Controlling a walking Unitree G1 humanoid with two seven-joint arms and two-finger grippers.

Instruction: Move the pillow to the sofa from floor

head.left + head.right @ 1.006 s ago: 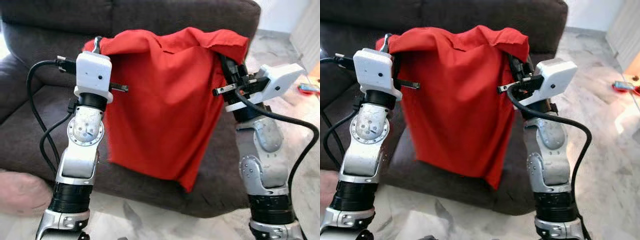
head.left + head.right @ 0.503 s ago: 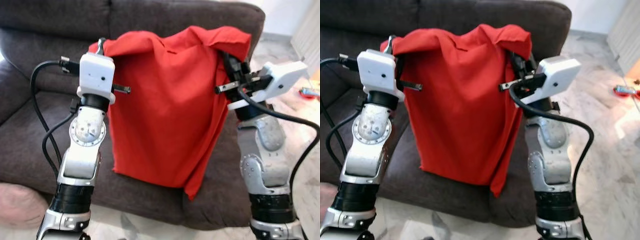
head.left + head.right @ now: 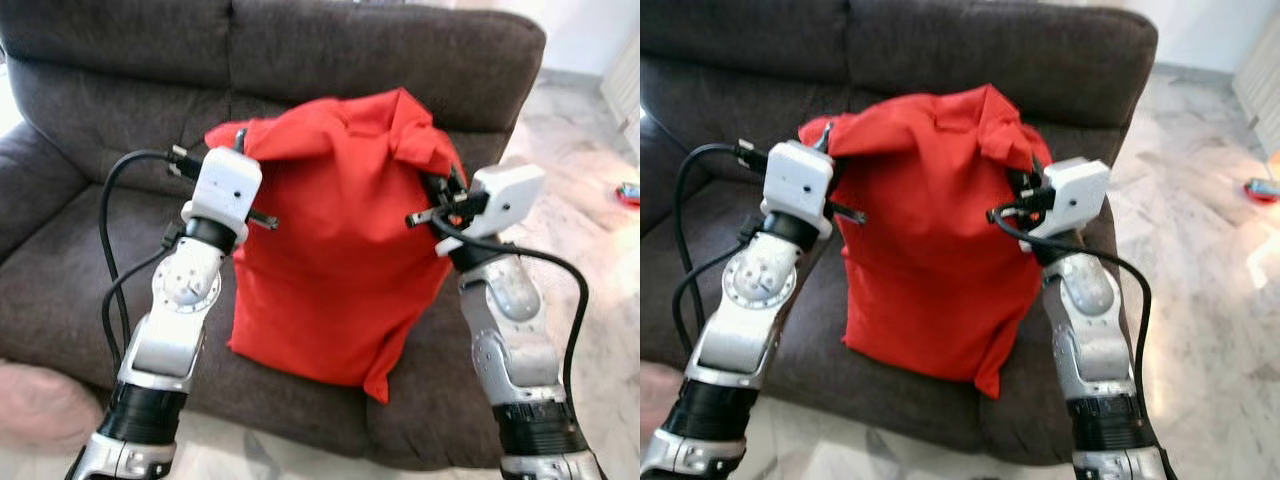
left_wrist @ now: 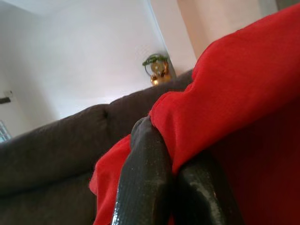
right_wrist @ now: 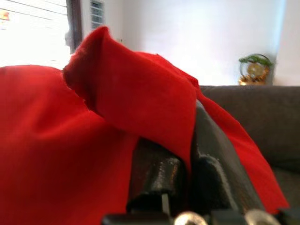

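My left gripper (image 4: 171, 176) pinches the upper left corner of the red pillow (image 3: 340, 240), and my right gripper (image 5: 187, 164) is clamped on the upper right corner, red cloth folded over its fingers. I see the pillow standing upright between both arms, its bottom resting on the dark sofa (image 3: 70, 270) seat.

Both silver arms reach forward and up, the left gripper (image 4: 173, 187) and right gripper (image 5: 185, 173) each with black fingers pinched tight on red cloth at shoulder height.
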